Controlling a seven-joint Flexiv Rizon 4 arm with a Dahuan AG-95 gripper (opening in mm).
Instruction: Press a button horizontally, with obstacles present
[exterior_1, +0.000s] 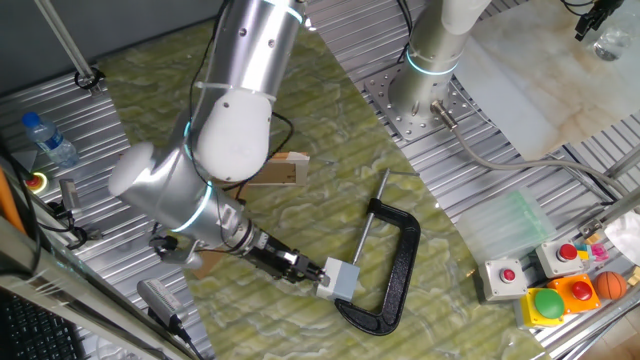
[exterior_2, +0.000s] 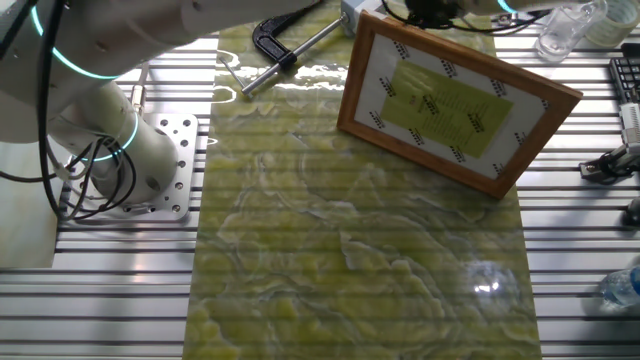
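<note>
A: What does one fixed view show?

B: The arm (exterior_1: 215, 150) reaches down across the green-yellow mat (exterior_1: 330, 130) that covers the surface (exterior_1: 470, 170). Its gripper (exterior_1: 318, 274) sits low, right up against the button, a small light-grey box with a darker side face. The tip appears to touch the box's left side.

A: Are the fingers apart or together?

B: Apart, though the fingertips are dark and small, and the gap between them is not clear.

A: What is near the box?

B: The black C-clamp (exterior_1: 392, 265) lies just beside it on the right, curving around below it, with its screw rod running up and slightly right. A light-brown wooden piece (exterior_1: 280, 170) shows behind the arm, mostly hidden by it, and a bit of wood peeks out beneath the forearm. Off the mat to the right stand grey boxes with red buttons (exterior_1: 505, 275) and a yellow box with a green button (exterior_1: 548, 303).

A: And the other fixed view?

B: It looks from the opposite side. A wooden-edged board (exterior_2: 455, 100) stands tilted on the mat, leaning back, and hides part of the working area. The clamp sits at the top, left of the board. The box is only a grey corner at the board's top edge. The gripper is partly visible there.
</note>
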